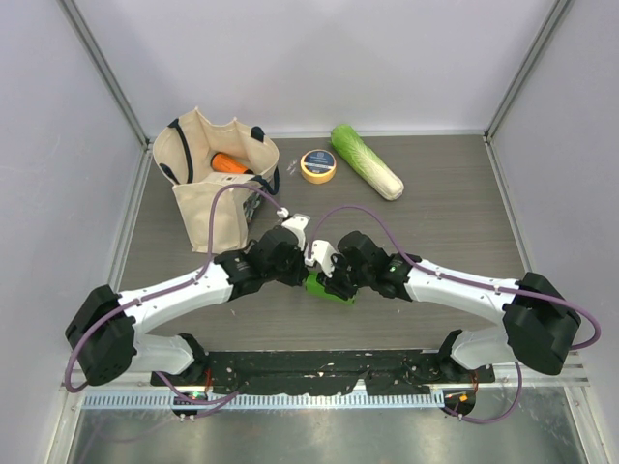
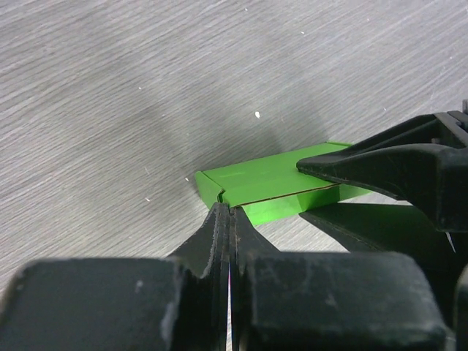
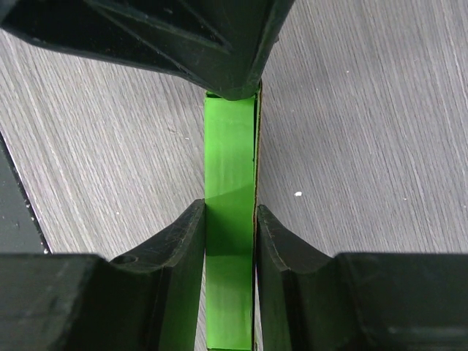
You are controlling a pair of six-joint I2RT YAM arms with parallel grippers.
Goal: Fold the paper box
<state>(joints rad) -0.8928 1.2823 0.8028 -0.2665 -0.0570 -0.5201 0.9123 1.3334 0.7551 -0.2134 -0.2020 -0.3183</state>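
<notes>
The paper box (image 1: 327, 288) is a bright green, narrow folded card shape held up above the wood table between the two arms. My right gripper (image 3: 230, 212) is shut on it, one finger pressed against each long side of the box (image 3: 230, 146). My left gripper (image 2: 229, 210) is shut with its fingers pressed flat together. Its tips touch the near end corner of the box (image 2: 270, 179), and no card shows between them. One right finger (image 2: 387, 168) rests on the box's top at the far end. From above, both grippers (image 1: 319, 275) cover most of the box.
At the back left stands a beige tote bag (image 1: 213, 188) with an orange item (image 1: 229, 163) inside. A yellow tape roll (image 1: 318, 165) and a long pale-green cabbage (image 1: 368, 161) lie behind the arms. Pale walls enclose the table on three sides.
</notes>
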